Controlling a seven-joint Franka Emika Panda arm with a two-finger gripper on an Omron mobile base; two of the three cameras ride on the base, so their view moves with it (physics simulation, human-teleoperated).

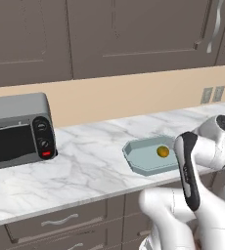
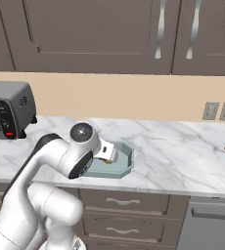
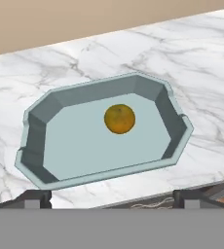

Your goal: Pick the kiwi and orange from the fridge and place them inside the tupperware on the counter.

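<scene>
While the orange [image 3: 120,118] lies in the tupperware [image 3: 33,146], the spread gripper [image 3: 112,198] hovers above, empty.

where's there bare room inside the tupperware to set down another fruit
The orange sits slightly right of center in the tupperware. The floor left of it is bare to the wall, as is the strip along the near rim. Right of the orange is tighter.
</scene>
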